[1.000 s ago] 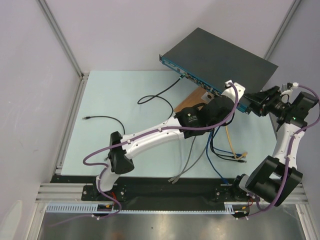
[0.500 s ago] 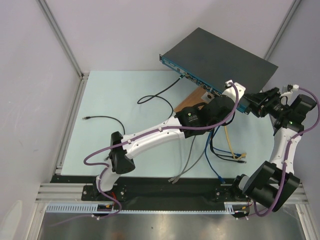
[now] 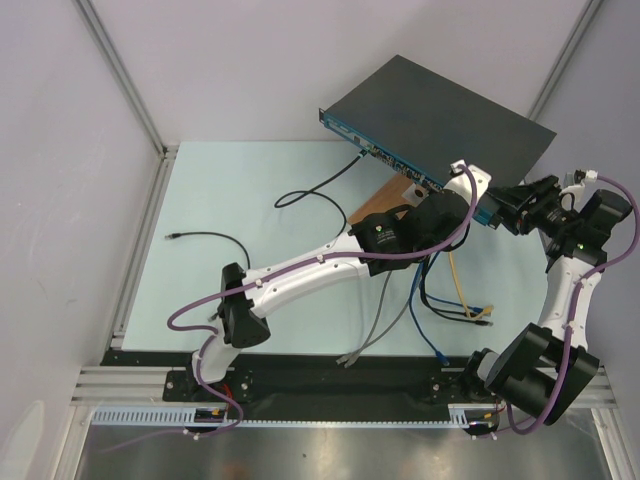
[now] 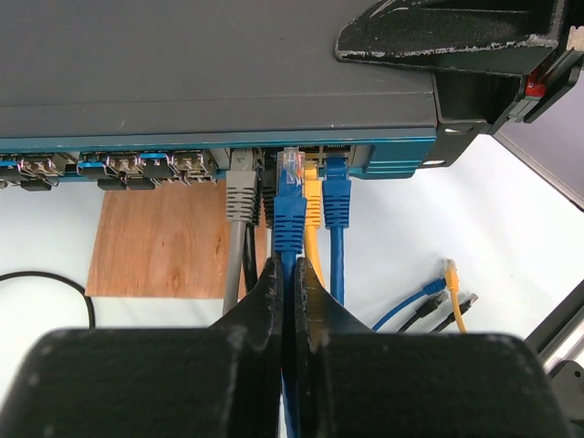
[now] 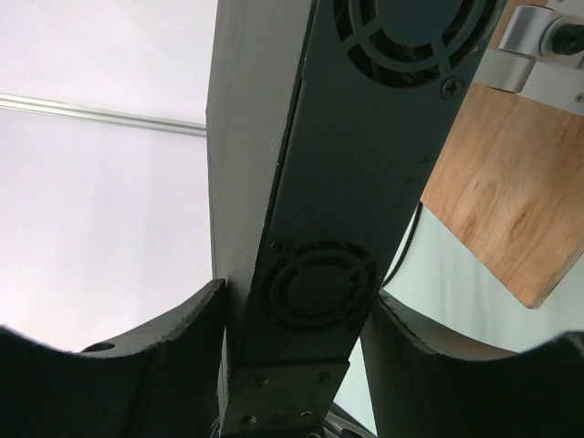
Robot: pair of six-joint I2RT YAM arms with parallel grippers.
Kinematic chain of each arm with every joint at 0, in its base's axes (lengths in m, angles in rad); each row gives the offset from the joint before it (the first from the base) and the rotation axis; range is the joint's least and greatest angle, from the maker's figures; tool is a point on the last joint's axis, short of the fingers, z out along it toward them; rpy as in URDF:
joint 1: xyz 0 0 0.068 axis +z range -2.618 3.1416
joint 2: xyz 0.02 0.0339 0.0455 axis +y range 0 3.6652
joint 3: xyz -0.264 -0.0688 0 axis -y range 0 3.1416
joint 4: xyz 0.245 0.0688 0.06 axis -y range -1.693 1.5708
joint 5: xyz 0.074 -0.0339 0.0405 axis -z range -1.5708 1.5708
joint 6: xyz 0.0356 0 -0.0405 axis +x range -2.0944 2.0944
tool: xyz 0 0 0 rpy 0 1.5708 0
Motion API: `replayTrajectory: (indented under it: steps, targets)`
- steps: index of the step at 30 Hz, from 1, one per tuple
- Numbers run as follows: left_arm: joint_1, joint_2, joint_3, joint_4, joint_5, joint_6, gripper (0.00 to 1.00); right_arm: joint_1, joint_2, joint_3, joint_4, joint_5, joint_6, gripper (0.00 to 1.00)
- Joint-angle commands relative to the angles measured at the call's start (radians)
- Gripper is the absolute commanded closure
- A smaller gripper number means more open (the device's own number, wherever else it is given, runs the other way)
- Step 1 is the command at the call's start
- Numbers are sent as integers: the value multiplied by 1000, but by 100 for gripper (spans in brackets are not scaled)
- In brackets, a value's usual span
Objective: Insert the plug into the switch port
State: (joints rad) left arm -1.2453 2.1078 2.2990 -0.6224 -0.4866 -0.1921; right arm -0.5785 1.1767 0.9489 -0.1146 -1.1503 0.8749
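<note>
Two grippers engaged: left gripper [image 4: 285, 274] pinched tight on blue plug [image 4: 289, 205], clear tip at switch [image 4: 219, 91] port between grey cable [image 4: 239, 196] and yellow cable [image 4: 313, 205]. Right gripper [image 5: 292, 315] clamps switch end, forearm resettled within past second. Seating depth unclear; final push probably remains.

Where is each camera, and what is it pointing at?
Top camera: high behind the robot, looking down at the table, left arm, right arm and switch.
Left wrist camera: on the left arm, looking along the left hand, shut on a blue plug at the switch's sockets.
Right wrist camera: on the right arm, looking past the right hand, clamped on the switch's end.
All three show the switch; both wrist views show the wooden board.
</note>
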Motion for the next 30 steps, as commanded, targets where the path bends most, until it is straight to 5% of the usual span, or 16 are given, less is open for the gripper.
replayTrajectory:
  steps: [1,30]
  targets:
    - [-23,-17,19,-7,45,-20,100,57,-35,-2,30,-51,-39,100]
    - [-75,-23,40,49,-24,40,100,60,3,16,16,-57,-59,100]
